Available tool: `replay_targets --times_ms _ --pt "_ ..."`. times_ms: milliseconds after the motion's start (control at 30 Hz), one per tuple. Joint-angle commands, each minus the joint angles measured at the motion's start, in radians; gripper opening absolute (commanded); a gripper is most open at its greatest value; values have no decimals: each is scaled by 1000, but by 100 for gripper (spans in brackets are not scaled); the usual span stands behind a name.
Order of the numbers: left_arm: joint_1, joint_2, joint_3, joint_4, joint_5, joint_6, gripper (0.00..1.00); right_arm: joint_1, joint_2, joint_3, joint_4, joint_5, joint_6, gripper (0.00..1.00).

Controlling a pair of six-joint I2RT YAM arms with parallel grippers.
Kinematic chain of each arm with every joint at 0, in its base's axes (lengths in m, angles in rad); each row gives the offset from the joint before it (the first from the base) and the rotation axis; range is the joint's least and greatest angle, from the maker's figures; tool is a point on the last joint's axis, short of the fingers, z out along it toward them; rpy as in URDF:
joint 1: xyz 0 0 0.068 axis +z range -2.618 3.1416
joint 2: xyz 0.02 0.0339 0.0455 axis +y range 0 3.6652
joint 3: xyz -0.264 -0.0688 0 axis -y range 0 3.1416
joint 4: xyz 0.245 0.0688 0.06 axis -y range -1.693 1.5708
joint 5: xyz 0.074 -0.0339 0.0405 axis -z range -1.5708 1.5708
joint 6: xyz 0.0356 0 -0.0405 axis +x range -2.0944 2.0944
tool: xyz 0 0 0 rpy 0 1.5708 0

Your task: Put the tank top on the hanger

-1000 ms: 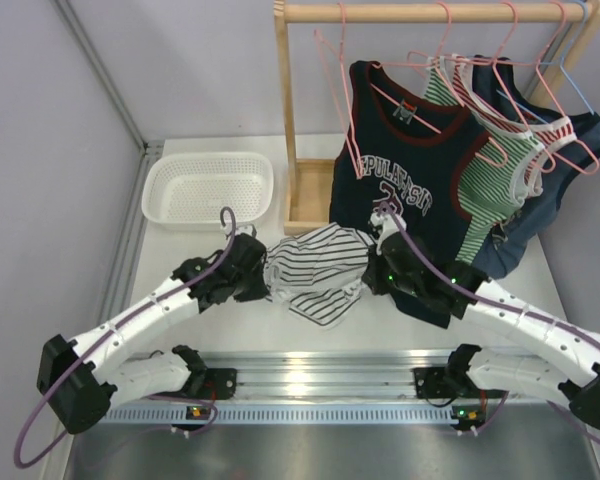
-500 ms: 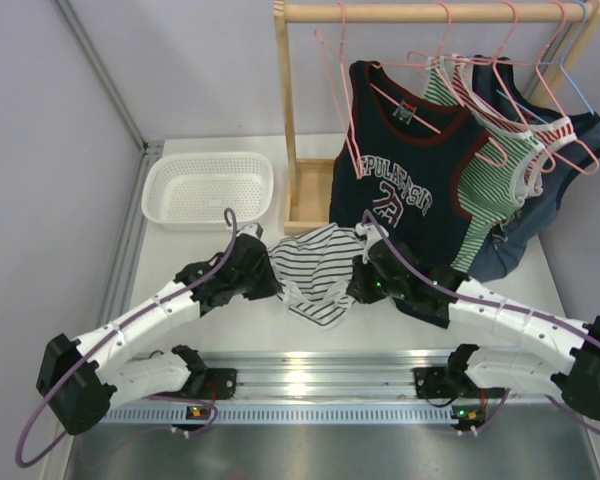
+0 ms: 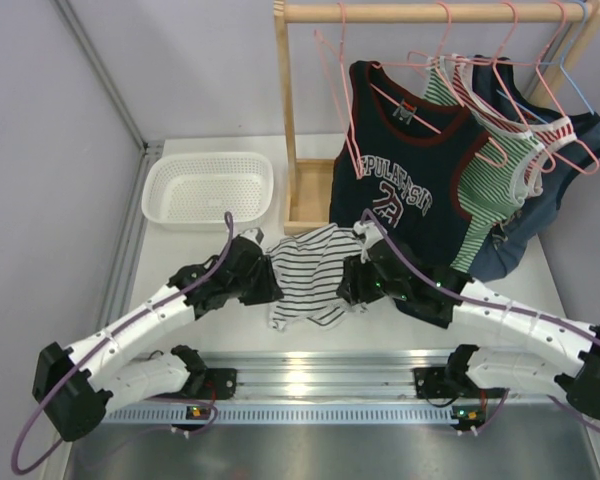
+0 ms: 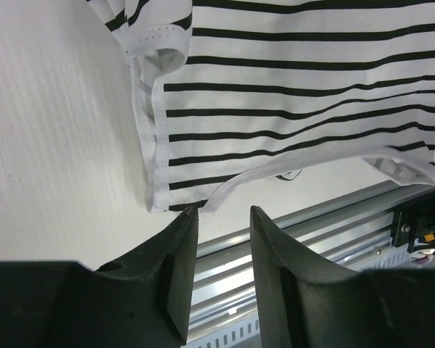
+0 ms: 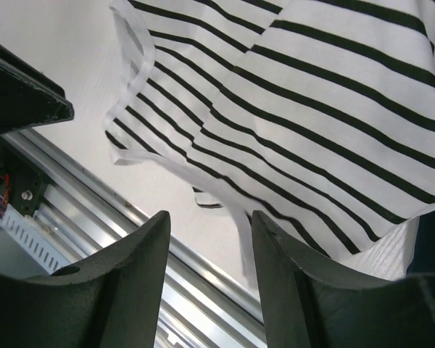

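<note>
The tank top (image 3: 305, 275), white with thin dark stripes, lies loosely spread on the table between my two grippers. My left gripper (image 3: 265, 285) is at its left edge, open, and the left wrist view shows the tank top (image 4: 297, 94) just beyond the empty left gripper (image 4: 223, 210). My right gripper (image 3: 350, 283) sits at the top's right edge, also open. From the right wrist, the striped tank top (image 5: 312, 123) lies past the right gripper (image 5: 210, 216), with a hem strip near one finger but not pinched. An empty pink hanger (image 3: 336, 100) hangs at the left end of the rod.
A wooden rack (image 3: 287, 110) stands at the back, carrying a navy lettered top (image 3: 405, 170), a green striped top (image 3: 490, 170) and a light blue hanger (image 3: 580, 90). A white basket (image 3: 208, 188) sits back left. An aluminium rail (image 3: 310, 375) runs along the near edge.
Both grippers have opened and let go of the tank top. It has dropped from a raised bunch to lie flatter on the table, and both arms have stayed at about the same height.
</note>
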Motion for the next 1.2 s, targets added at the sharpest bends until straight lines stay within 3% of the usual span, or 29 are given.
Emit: replay_targets --times_ms 0,133,300,400,533,567,700,767,867,1000,1167 --pt "1 -34 -5 -57 6 14 40 18 -60 80 -9 37 -2 49" --pt "1 -42 21 -71 6 16 41 18 -131 136 -69 69 -34 52" --pt "1 -34 107 -106 -35 34 41 15 -155 378 -187 172 -100 55" --pt "0 -28 151 -117 -39 40 41 4 -67 647 -279 252 -166 57" --pt "0 -22 205 -133 -48 51 41 -63 182 1012 -457 246 -262 55" --pt "1 -16 213 -138 -51 57 41 -85 211 1123 -462 212 -273 56" --pt "0 -8 246 -146 -71 67 41 -267 357 1294 -421 82 -339 58" --pt "0 3 265 -152 -77 73 41 -301 415 1400 -399 19 -379 59" --pt "0 14 280 -155 -85 79 41 -330 490 1474 -336 0 -456 66" --pt "1 11 290 -169 -94 85 41 -390 627 1629 -361 -37 -471 67" --pt "1 4 289 -166 -98 90 41 -402 670 1625 -322 -31 -465 66"
